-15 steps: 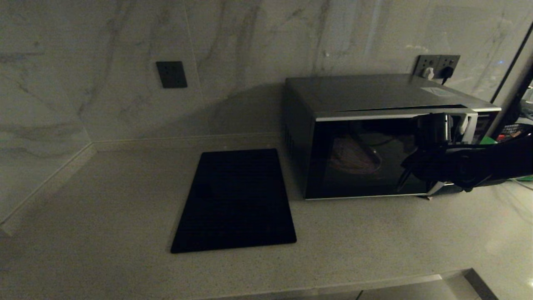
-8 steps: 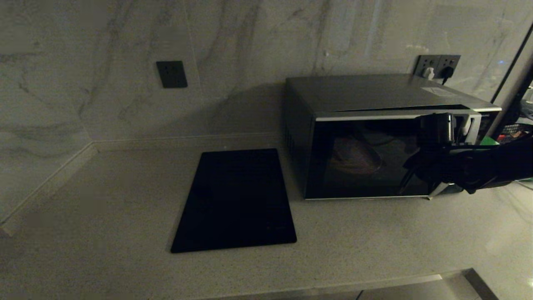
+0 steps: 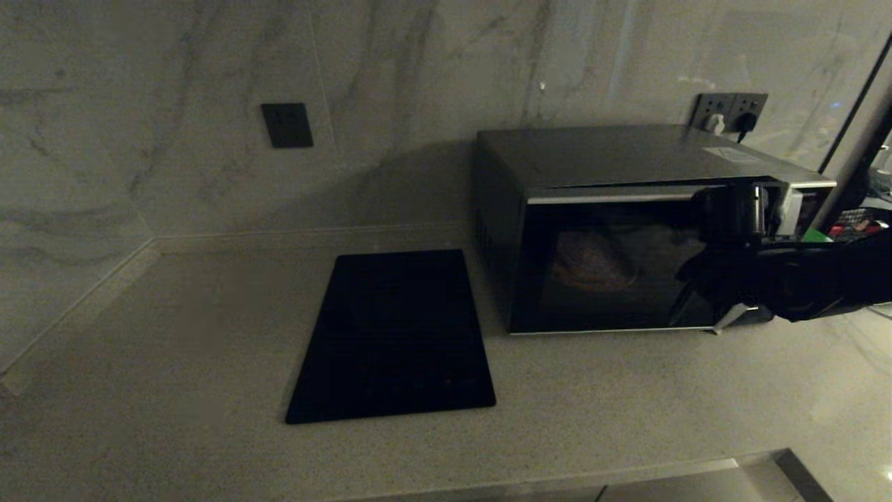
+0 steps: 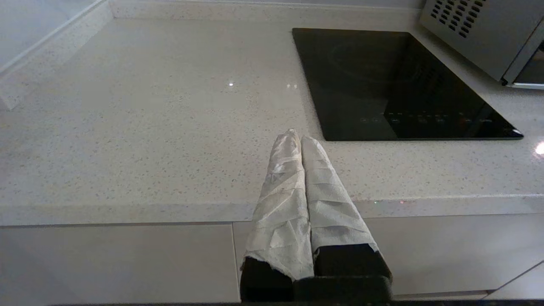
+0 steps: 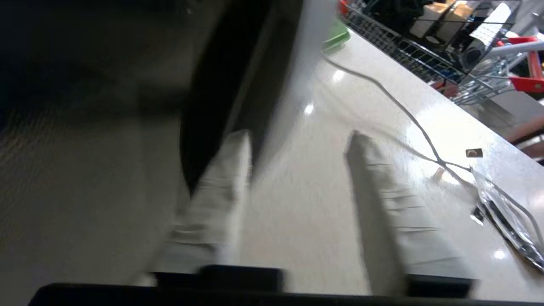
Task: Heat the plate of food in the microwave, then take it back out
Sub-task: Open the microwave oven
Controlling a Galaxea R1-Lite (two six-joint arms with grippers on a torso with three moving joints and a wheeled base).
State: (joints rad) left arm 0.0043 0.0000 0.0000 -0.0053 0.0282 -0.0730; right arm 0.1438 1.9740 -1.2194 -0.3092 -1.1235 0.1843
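My right tool point(image 5: 293, 199) hangs open at the microwave point(image 3: 627, 230) door's edge; I should press squarely, gently. My left tool point(image 4: 299, 170), closed, rests empty.

One microwave point(image 3: 627, 230), one plate of food point(image 3: 592, 261) inside it, one black cooktop point(image 3: 397, 335), one bench point(image 3: 174, 390), two wall sockets point(image 3: 287, 125), two end effectors, left end effector point(image 4: 297, 140), right end effector point(image 5: 297, 144)
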